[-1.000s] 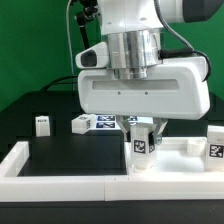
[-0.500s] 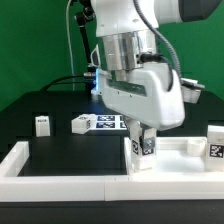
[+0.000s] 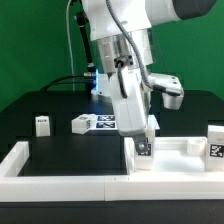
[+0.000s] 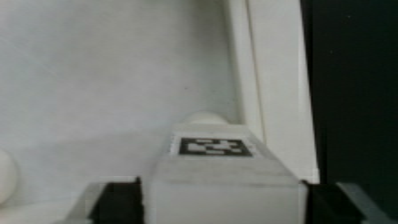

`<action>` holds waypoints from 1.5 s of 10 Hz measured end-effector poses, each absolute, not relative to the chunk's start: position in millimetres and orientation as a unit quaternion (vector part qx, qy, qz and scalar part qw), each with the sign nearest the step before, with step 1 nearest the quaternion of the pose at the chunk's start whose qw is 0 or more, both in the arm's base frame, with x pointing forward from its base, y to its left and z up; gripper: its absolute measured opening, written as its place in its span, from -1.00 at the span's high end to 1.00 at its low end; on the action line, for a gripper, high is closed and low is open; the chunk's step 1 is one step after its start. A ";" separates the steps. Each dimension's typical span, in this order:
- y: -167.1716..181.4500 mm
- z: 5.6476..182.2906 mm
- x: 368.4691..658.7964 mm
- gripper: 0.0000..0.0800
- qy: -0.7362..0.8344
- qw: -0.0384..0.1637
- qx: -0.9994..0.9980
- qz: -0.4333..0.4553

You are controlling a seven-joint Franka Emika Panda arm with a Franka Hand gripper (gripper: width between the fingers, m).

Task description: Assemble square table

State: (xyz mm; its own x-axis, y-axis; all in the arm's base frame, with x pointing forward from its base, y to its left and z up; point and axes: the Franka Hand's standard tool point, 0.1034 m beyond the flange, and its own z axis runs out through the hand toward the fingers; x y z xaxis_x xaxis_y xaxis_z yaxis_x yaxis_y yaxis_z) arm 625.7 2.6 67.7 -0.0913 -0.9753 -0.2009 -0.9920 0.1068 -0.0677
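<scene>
Watch the leg [image 3: 143, 150] as you come away from it. It stands between the fingers of the gripper [image 3: 145, 138], and in the wrist view the dark pads [image 4: 118, 203] sit right beside its sides, so you cannot tell from here whether the gripper is clamped on it or has just let go. If a pad drags on the leg while you lift, it could pull the leg out of its socket or tip it. It could also shift the table top [image 3: 186, 147] across the black surface [image 3: 60, 152]. If the leg is not seated all the way, it may lean or topple once nothing steadies it, and the pictures do not show how deep it sits. The leg is upright, its long axis vertical, at the table top's near corner on the exterior view's left. Its black-and-white tag faces the exterior camera. The table top lies flat with its rim up, at the exterior view's right, close to the front. Two loose legs wait apart from it: one upright [image 3: 42, 124] and one on its side [image 3: 82, 124] toward the exterior view's left; the one [image 3: 215, 142] at the far right already stands on the table top.
</scene>
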 end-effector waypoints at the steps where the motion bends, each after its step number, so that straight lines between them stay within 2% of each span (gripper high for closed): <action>1: 4.7 68.0 625.5 -0.24 0.696 0.093 -0.711 0.028; 2: 9.4 68.8 625.8 -0.55 0.625 0.083 -0.776 0.010; 3: 14.2 71.3 628.8 -0.60 0.505 0.069 -0.860 -0.014; 6: 13.1 70.5 628.8 -0.62 0.405 0.066 -0.912 -0.023; 7: 12.1 70.4 628.5 -0.62 0.344 0.058 -0.937 -0.026; 9: 10.7 71.7 630.6 -0.62 0.175 0.027 -0.984 -0.031; 11: 10.9 71.0 631.3 -0.57 0.179 0.025 -0.983 -0.030; 12: 10.7 70.9 631.3 -0.11 0.175 0.024 -0.984 -0.030; 13: 11.2 70.8 631.3 -0.11 0.201 0.026 -0.979 -0.030; 14: 8.6 70.1 630.5 0.27 0.246 0.026 -0.968 -0.028; 15: 8.1 69.8 630.3 0.27 0.282 0.027 -0.959 -0.027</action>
State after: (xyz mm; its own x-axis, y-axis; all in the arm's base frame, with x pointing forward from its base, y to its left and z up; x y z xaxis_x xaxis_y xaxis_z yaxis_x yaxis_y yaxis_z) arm 630.3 8.1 69.8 0.8390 -0.5430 0.0359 -0.5401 -0.8390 -0.0660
